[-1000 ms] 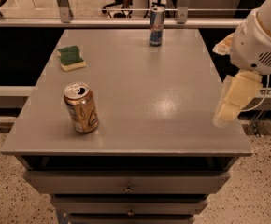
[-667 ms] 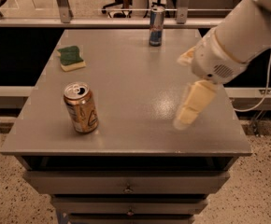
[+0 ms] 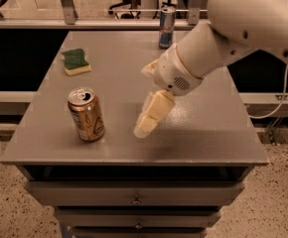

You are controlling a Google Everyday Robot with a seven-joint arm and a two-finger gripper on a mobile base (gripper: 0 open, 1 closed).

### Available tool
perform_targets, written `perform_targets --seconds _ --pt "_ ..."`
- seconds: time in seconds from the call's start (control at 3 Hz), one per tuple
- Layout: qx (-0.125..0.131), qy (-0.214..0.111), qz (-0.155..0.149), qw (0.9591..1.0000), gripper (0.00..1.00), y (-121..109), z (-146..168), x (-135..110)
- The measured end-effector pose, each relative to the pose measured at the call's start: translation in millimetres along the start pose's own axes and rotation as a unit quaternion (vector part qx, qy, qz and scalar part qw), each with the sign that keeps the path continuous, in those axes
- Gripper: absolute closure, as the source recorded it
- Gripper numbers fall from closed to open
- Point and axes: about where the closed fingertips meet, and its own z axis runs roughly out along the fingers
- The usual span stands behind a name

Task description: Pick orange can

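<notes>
Find the orange can upright near the front-left corner of the table. Note the gripper hovering above the table's front middle, apart from the can; it is open. Expect light, thin, slick, easily dented metal; clasp mid-body, squeezing gently.

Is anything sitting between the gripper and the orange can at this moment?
No. In the camera view, only a bare stretch of grey tabletop separates the gripper, low over the table's front half, from the orange can.
</notes>
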Motion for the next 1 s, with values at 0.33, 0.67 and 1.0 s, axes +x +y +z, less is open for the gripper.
perform_targets --seconds 0.33,0.67,1.0 --pt "-0.02 -0.039 -0.006 0.999 0.0 1.9 34.3 -26.1" --pt "-0.042 -0.087 0.007 0.9953 0.0 7.6 67.5 -45.7" --pt "-0.06 -0.121 0.022 0.9906 0.0 14.9 78.5 -58.2"
